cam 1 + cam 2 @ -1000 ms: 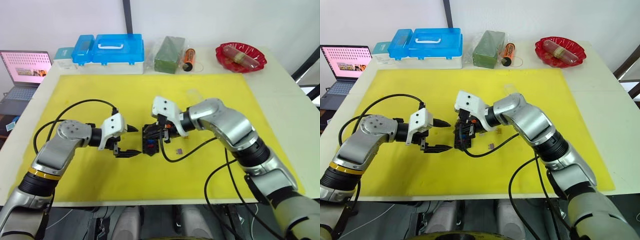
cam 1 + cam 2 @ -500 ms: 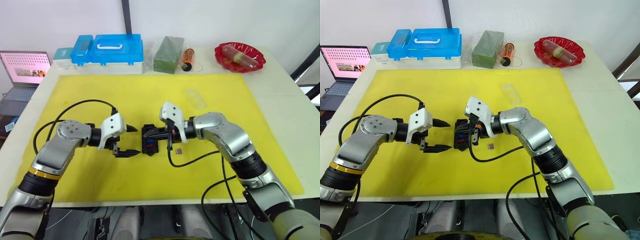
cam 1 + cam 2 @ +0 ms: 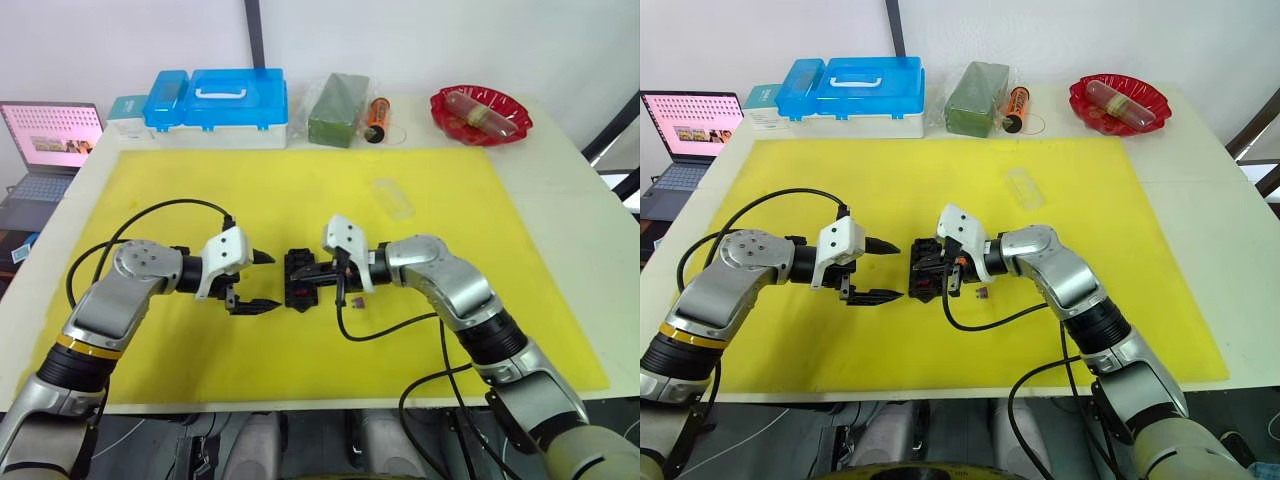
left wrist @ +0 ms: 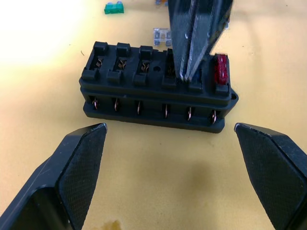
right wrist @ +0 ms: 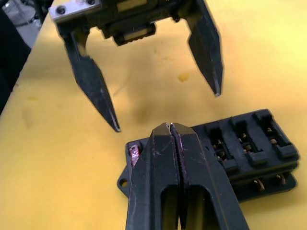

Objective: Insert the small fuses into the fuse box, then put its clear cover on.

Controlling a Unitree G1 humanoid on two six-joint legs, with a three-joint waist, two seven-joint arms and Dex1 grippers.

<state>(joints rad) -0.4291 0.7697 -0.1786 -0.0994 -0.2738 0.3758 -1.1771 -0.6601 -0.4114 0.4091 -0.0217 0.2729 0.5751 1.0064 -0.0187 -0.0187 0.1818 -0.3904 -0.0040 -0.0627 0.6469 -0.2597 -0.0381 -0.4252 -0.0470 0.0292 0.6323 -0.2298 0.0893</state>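
Note:
The black fuse box [image 3: 298, 280] lies mid-mat, with a red fuse [image 4: 220, 70] seated in its end slot. My right gripper [image 3: 927, 272] is shut, and its tips rest on the slot beside that red fuse; I see nothing between the fingers [image 5: 165, 158]. My left gripper [image 3: 273, 281] is open just left of the box, one finger on each side of its line, touching nothing. Loose fuses lie beyond the box: a teal one [image 4: 114, 8], a pale one [image 4: 162, 34] and a purple one [image 3: 357, 300]. The clear cover [image 3: 392, 197] lies on the mat behind my right arm.
A yellow mat [image 3: 200, 190] covers the table. Along the back edge stand a blue lidded case [image 3: 220, 100], a bagged green block [image 3: 340, 108], an orange cylinder [image 3: 377, 118] and a red bowl [image 3: 480, 113]. A laptop [image 3: 50, 140] sits off the table's left side.
My right forearm has dropped lower and swung right, uncovering the clear cover. Its gripper stays shut at the fuse box. The left arm has not moved.

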